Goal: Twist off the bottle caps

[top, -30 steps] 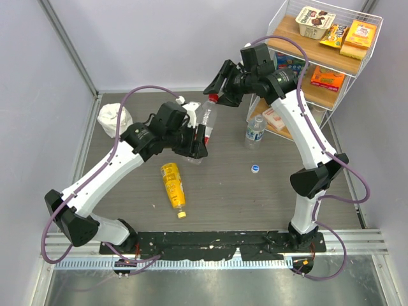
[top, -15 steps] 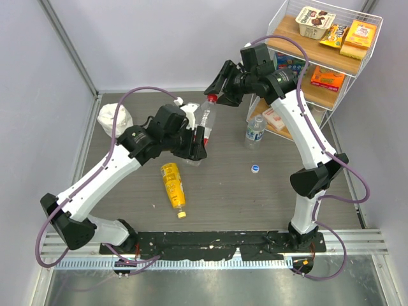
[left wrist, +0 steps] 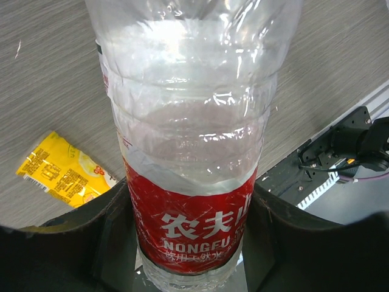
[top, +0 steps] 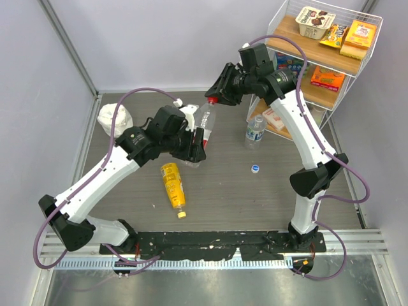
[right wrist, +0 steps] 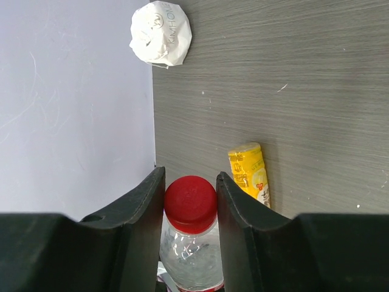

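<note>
Tall Nongfu bottle [top: 203, 124] is held tilted at frame centre, its red label pinched by left fingers [left wrist: 106, 234]; its red cap [right wrist: 190, 202] is clamped between right fingers [right wrist: 143, 210]. Three bottles are counted: yellow bottle [top: 173, 185] lying below centre, small bottle [top: 255, 130] upright beside wire rack [top: 357, 76]. One loose pale cap [top: 255, 168] lies on open counter [top: 242, 204]. Crumpled paper [top: 115, 118] is noted at upper left.
</note>
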